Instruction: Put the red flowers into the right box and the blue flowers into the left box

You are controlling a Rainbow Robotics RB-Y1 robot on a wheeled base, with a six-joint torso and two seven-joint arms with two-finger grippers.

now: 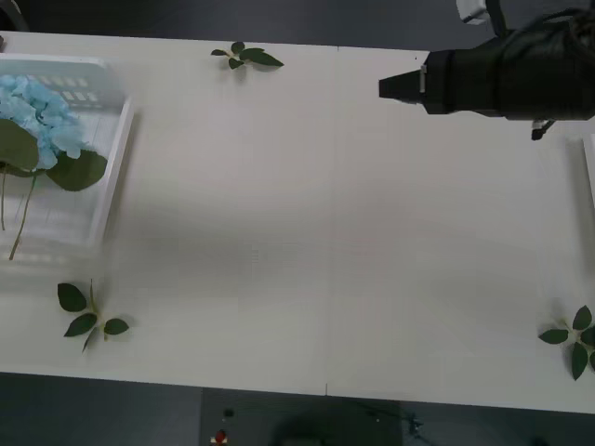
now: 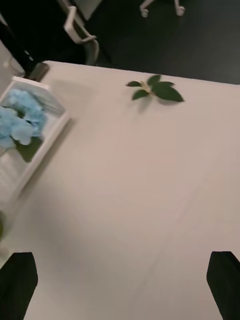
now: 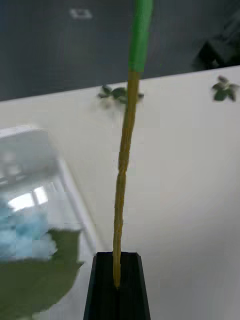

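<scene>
Front view: the blue flowers (image 1: 37,116) lie in the ribbed, translucent left box (image 1: 119,153) at the desk's left edge; the right box (image 1: 589,172) shows as a thin rim at the right edge.

Right wrist view: the right gripper (image 2: 120,285) hangs wide open above bare desk (image 2: 150,200).

Left wrist view: the left gripper (image 3: 118,286) pinches a thin, wiry stem (image 3: 124,165) over the box's rim; it might slip, snag, or drop outside.

The white worktop (image 1: 307,232) carries the left box (image 1: 119,158) at its left edge, a thin rim of the right box (image 1: 589,177) at the right edge, and four loose leaf sprigs (image 1: 246,56), two far, two near.
</scene>
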